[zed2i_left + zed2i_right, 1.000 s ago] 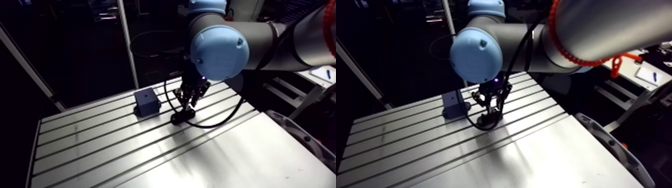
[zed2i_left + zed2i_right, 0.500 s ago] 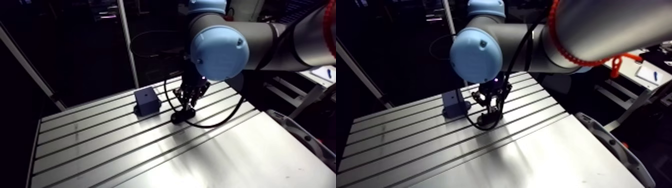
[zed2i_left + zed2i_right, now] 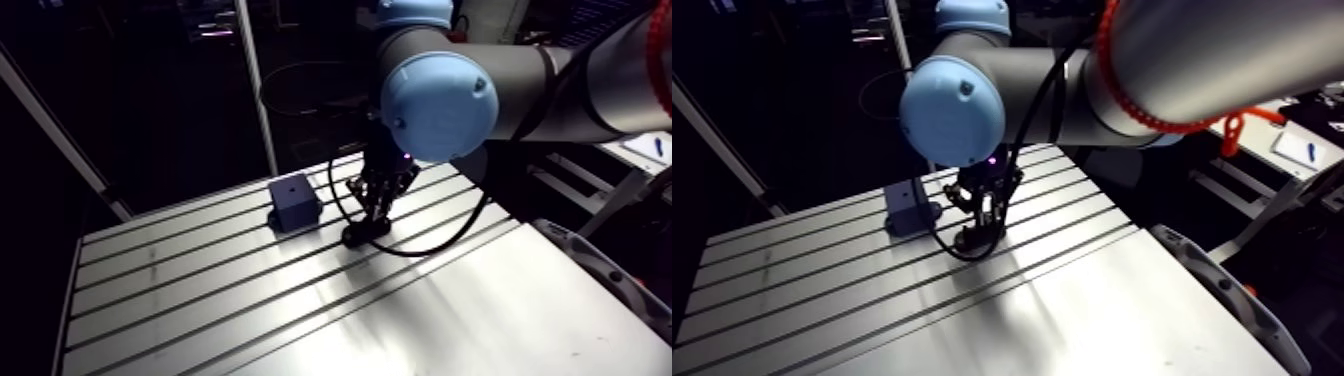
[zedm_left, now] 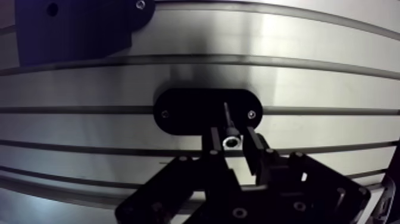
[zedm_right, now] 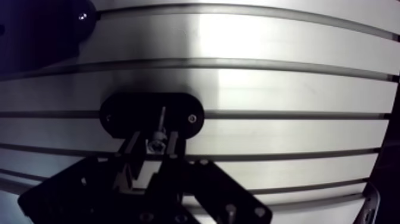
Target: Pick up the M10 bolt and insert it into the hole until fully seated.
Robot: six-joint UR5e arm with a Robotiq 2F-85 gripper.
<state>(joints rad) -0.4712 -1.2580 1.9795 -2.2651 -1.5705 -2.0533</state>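
- As the gripper [image 4: 232, 146] stands low over the slotted aluminium table [image 3: 200, 292], the M10 bolt [image 4: 230, 142] sits upright in a black oval holder [image 4: 184, 111], head up, directly between the two fingers [image 4: 255, 150].
- Seen from the wrist view, the jaws are only narrowly apart. They flank the bolt head closely on both sides, but a thin gap seems to show on each side, so they appear to straddle the head rather than clamp it. Nothing is held.
- The bolt's shank runs down from the bright head into the holder, and nothing shows it lifted clear of the holder.
- A dark blue block [image 3: 294, 203] stands on the table near the holder, with slots of bare table between them. The hole [image 4: 52, 9] in its top face is open, with nothing in it.
- By these pictures, the approach and line-up over the bolt look complete. The pick itself is not yet made.
- What is left, on this reading, is nearly the whole task:
- closing on the head and drawing the bolt straight up out of the holder;
- carrying it across to the block;
- lining the shank up with the hole;
- pressing it down until the head seats on the block's top.
- Since the head is small between the pads, the grip will probably need to be square for the shank to hang true at the hole.
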